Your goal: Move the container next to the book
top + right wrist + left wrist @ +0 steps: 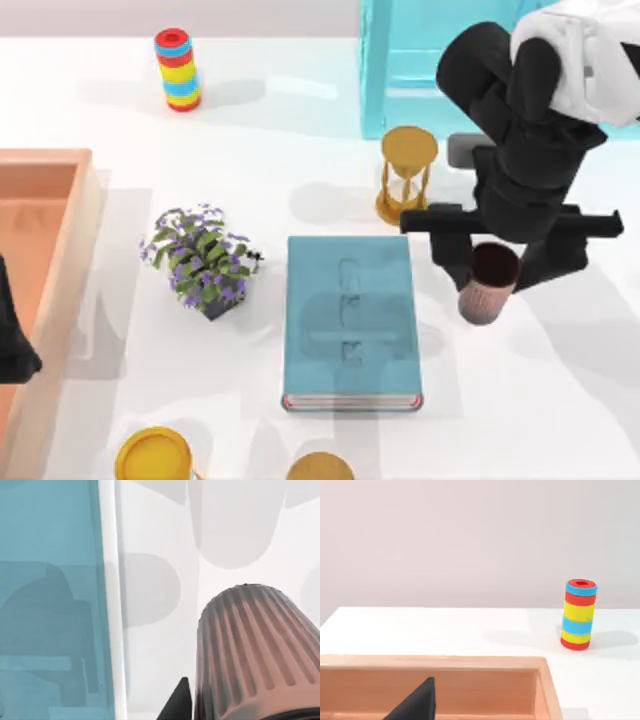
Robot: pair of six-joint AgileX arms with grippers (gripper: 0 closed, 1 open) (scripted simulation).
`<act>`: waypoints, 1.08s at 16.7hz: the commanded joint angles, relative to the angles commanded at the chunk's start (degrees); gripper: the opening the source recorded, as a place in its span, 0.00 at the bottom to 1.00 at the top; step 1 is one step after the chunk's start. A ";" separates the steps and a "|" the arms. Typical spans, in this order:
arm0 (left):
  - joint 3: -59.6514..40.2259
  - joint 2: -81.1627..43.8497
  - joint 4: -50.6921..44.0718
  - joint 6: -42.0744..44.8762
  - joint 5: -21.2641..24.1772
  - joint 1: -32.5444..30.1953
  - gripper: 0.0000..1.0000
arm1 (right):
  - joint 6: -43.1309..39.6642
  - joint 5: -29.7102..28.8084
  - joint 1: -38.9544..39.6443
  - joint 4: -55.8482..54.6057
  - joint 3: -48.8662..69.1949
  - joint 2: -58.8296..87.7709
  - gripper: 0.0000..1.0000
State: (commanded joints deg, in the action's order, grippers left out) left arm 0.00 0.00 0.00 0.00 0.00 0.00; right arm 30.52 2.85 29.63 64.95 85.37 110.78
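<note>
1. Right arm reaches in from about two o'clock of the top view, its black links folded over the table's right half, with the right gripper (492,272) pointing down just right of the book (350,320).
2. Its fingers straddle the cup (490,284), one dark finger on each side of the rim, clenched on it; whether the cup's base rests on the table (560,400) or hangs above it cannot be told.
3. The cup sits near the book's upper right corner, at about three o'clock from the book's centre, with a strip of white table between them.
4. In the right wrist view the cup's ribbed wall (255,655) is close up, one dark fingertip (177,705) beside it, and the book's teal cover (50,605) with white page edges runs alongside; the cup's rim end is cut off by the frame.
5. The arm's links hide part of a grey object behind the hourglass (407,175) and part of the turquoise shelf (400,60) at one o'clock.
6. The left arm is parked at nine o'clock over the tray (40,260); just a dark tip of the left gripper (415,705) shows, so its jaw state cannot be told.
</note>
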 joint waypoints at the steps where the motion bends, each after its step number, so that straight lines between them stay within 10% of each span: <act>1: 0.00 0.00 0.00 0.00 0.00 0.00 1.00 | 0.00 0.00 0.00 0.00 0.00 0.00 0.00; 3: 0.00 0.00 0.00 0.00 0.00 0.00 1.00 | 0.00 0.00 0.00 0.00 0.00 0.00 0.00; 16: 0.00 0.00 0.00 0.00 0.00 0.00 1.00 | 0.00 0.00 0.00 0.00 0.00 0.00 0.98; 18: 0.00 0.00 0.00 0.00 0.00 0.00 1.00 | 0.00 0.00 0.00 0.00 0.00 0.00 1.00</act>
State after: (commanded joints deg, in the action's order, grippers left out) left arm 0.00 0.00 0.00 0.00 0.00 0.00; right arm 30.52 2.85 29.63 64.95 85.37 110.78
